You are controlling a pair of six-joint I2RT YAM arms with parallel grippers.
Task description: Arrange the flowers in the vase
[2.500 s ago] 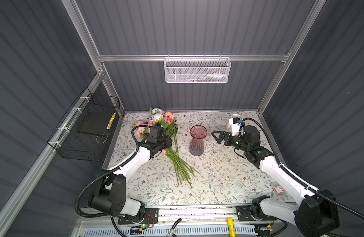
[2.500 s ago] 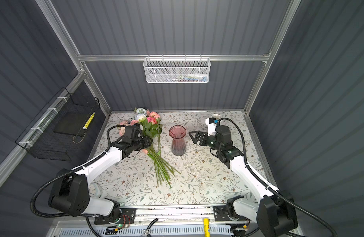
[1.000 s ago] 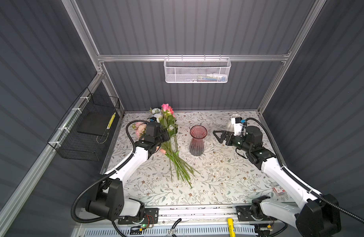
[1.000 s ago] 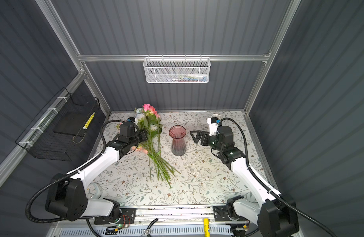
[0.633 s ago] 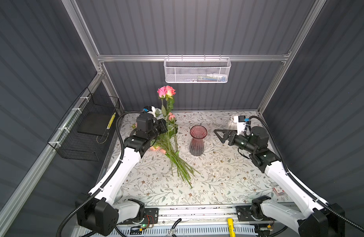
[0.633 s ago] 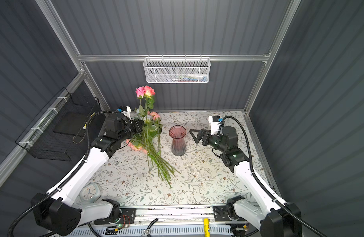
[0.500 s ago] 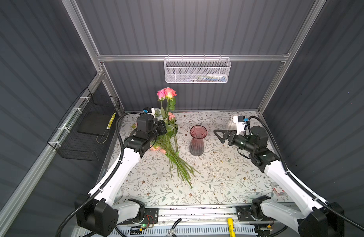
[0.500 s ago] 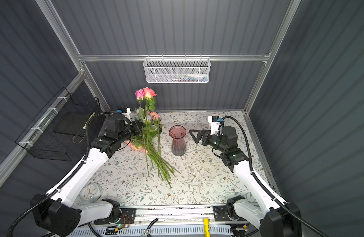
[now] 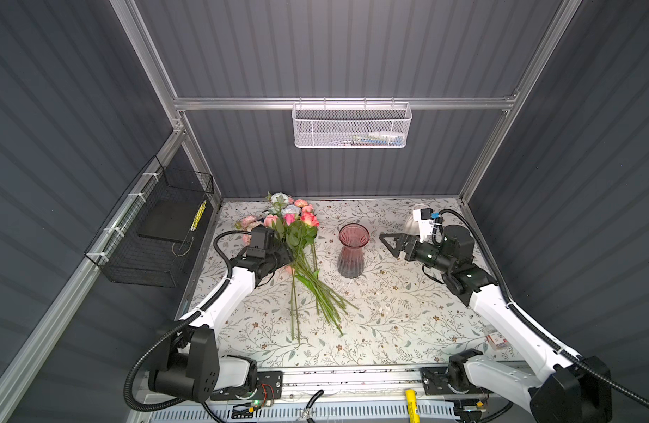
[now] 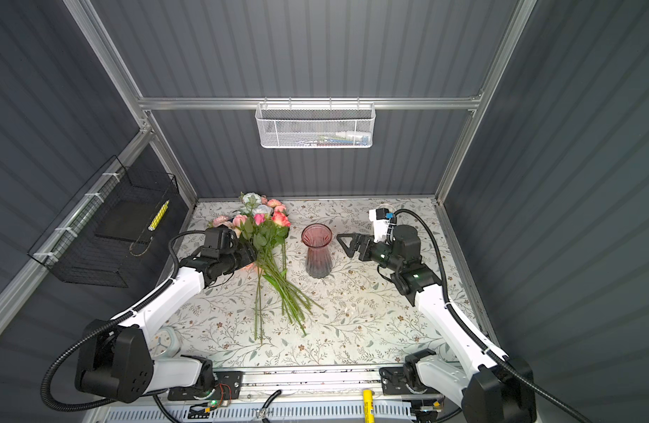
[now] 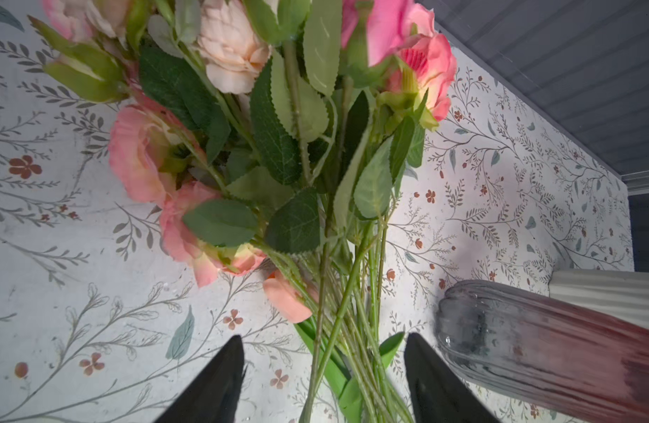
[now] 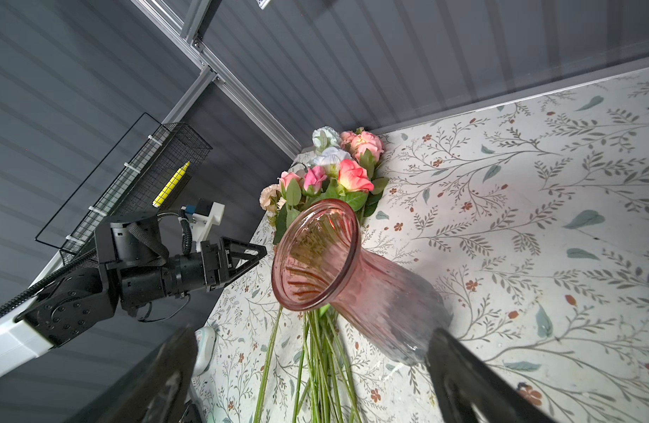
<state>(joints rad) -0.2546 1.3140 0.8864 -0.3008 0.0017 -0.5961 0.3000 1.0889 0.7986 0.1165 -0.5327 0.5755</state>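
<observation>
Right jaws spread wide, left jaws partly open!
My left gripper (image 11: 323, 338) straddles loose flowers (image 11: 290, 146); vase (image 12: 370, 293) just ahead of my right gripper (image 12: 312, 340).

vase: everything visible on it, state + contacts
The vase is translucent pink glass, ribbed lengthwise, with a flared round rim, a narrower neck and a wider, greyer base. It stands upright on the floral table cover, mid-table, with no stem inside. The flowers lie to one side of it and the open right gripper faces it from the other. Neither appears to touch it.
</observation>
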